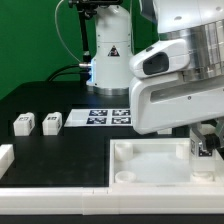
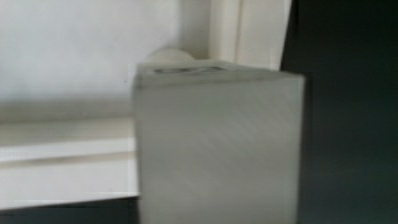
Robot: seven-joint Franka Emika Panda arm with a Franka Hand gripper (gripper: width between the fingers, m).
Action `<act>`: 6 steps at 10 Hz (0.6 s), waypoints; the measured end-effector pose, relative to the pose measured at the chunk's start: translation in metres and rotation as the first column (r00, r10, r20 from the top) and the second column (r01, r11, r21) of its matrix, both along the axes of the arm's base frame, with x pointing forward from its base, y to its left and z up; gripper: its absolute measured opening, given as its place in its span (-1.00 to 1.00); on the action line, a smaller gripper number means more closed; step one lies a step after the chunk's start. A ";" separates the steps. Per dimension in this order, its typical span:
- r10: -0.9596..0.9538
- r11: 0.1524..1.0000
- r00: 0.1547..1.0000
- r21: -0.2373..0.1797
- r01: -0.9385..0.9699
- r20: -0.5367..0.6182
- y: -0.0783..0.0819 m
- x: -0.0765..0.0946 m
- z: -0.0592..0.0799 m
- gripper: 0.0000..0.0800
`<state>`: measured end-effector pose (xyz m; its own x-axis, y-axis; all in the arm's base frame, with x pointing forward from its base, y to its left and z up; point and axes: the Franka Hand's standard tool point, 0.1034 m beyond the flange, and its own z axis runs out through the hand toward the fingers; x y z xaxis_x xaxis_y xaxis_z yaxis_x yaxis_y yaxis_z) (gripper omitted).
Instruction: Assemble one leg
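A white leg [image 2: 214,140] stands upright and fills the middle of the wrist view, running down to where my jaws are; my fingers themselves do not show there. In the exterior view my gripper [image 1: 206,148] is low over the near right corner of the large white board [image 1: 150,165], shut with nothing between its fingers beside that leg, which is partly hidden by the hand. The board's raised rim [image 2: 249,40] shows just behind the leg. Two more legs [image 1: 22,124] [image 1: 51,122] lie on the black table at the exterior view's left.
The marker board [image 1: 105,117] lies flat behind the white board. A white part [image 1: 5,155] sits at the exterior view's far left edge. The arm's white base [image 1: 108,60] stands at the back, and the arm's bulk covers the exterior view's right.
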<state>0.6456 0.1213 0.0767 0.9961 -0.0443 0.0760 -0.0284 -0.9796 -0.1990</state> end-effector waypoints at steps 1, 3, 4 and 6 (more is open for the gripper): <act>-0.111 0.993 0.993 0.034 0.112 -0.028 -0.003 0.000 -0.003 -0.99; -0.114 0.993 0.993 0.034 0.115 -0.029 -0.002 0.000 -0.003 -0.99; -0.114 0.993 0.993 0.034 0.115 -0.029 -0.003 0.000 -0.003 -0.99; -0.108 0.993 0.993 0.034 0.109 -0.039 -0.004 -0.001 0.002 -0.45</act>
<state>0.6449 0.1175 0.0790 0.9874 -0.1541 0.0357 -0.1419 -0.9626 -0.2308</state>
